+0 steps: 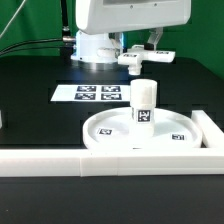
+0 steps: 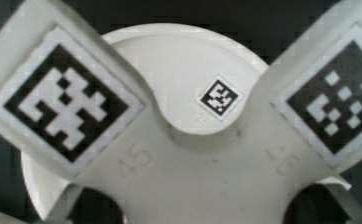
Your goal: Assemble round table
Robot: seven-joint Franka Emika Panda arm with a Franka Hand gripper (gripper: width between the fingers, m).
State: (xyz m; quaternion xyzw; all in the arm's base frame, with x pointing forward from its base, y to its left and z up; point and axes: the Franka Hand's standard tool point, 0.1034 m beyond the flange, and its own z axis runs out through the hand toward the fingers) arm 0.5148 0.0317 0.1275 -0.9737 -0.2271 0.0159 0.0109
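The large round disc [image 1: 118, 133] lies flat on the black table near the front. The short cylinder leg [image 1: 144, 101] stands upright at the disc's middle, with tags on its side. My gripper [image 1: 141, 52] hangs at the back, above and behind the leg, shut on the cross-shaped base [image 1: 145, 59], which it holds off the table. In the wrist view the base [image 2: 181, 150] fills the picture, with two tagged arms spreading outward and a small tag [image 2: 219, 97] on the disc seen beyond it. In the exterior view my gripper [image 2: 181, 212] is in plain sight above the base.
The marker board [image 1: 95, 93] lies flat behind the disc. A long white border bar [image 1: 90, 163] runs along the front, and another [image 1: 210, 130] runs along the exterior view's right side. The arm's base [image 1: 95, 48] stands at the back.
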